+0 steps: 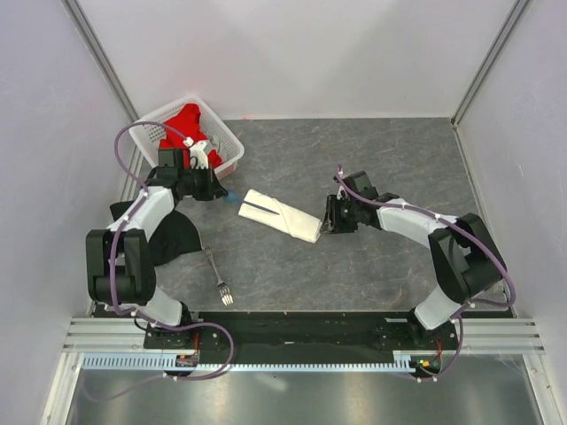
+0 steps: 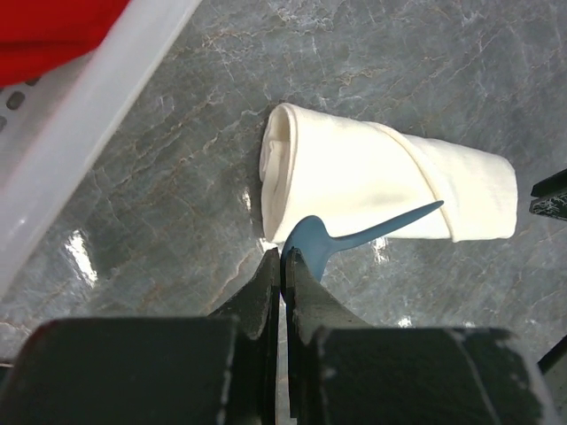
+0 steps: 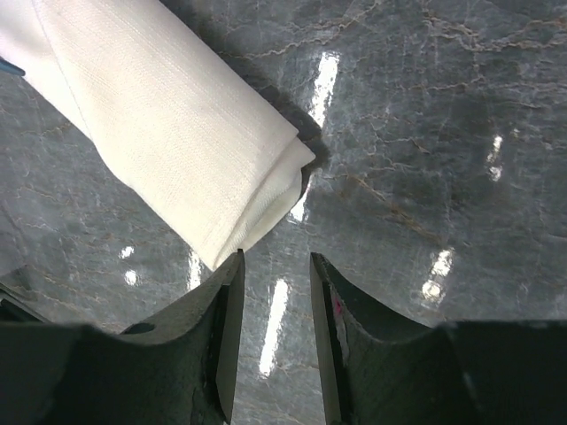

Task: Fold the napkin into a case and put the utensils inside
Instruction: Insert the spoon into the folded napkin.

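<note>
Now the left pincer clamps the blue spoon over the case; the right pincer stands part-open beside its end.

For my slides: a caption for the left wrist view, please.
Left gripper pinches the blue spoon by its bowl, handle reaching over the folded napkin.

cream napkin, blue spoon

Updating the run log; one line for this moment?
left gripper shut on spoon, by case | right gripper open at case's other end | fork on table
</note>
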Robot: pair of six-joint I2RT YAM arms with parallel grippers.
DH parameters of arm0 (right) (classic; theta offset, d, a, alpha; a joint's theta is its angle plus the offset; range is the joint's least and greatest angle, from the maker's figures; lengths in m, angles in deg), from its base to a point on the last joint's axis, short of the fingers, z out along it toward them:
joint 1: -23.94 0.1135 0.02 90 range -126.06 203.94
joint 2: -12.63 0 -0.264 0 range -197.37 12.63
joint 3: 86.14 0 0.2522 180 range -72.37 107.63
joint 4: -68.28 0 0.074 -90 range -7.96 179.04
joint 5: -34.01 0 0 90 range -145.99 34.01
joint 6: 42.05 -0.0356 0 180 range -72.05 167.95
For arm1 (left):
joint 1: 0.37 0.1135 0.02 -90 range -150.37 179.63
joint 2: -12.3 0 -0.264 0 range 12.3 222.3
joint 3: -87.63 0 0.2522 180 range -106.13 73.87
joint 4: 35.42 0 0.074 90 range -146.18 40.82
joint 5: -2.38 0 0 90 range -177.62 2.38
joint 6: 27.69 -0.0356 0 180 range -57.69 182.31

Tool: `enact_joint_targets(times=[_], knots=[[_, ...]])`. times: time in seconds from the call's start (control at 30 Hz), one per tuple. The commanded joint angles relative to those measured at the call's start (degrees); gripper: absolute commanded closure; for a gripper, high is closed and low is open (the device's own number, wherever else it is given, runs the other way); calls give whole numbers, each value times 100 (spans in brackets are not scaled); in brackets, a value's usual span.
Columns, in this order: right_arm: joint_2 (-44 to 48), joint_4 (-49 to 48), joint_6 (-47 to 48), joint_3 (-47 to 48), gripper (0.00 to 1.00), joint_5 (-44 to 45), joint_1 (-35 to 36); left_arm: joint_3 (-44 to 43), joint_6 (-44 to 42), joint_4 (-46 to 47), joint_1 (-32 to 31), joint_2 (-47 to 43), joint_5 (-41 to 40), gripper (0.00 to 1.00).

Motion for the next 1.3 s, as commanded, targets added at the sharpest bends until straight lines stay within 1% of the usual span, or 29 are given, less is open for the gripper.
enact_joint_targets(times=[0.0, 0.37, 0.57, 0.7, 0.77, 0.87, 1.0, 1.27], knots=[[-123, -428, -94, -4, 57, -356, -33, -390, -613, -5, -8, 252, 104, 98], [-465, -700, -138, 14, 59, -602, -200, -478, -569, 240, -8, 656, 165, 98], [-509, -806, -138, -4, 63, -663, -305, -505, -420, 408, -17, 832, 235, 98], [-562, -823, -147, 14, 68, -786, -349, -470, -367, 443, -17, 824, 288, 98], [-466, -823, -156, -12, 68, -787, -393, -461, -376, 434, -17, 763, 253, 98], [-308, -806, -182, -48, 66, -804, -411, -461, -402, 390, -17, 701, 253, 98], [-254, -815, -270, 13, 56, -892, -420, -469, -341, 373, -17, 674, 323, 98], [-448, -858, -253, 84, 52, -989, -420, -469, -279, 390, -52, 744, 402, 98]])
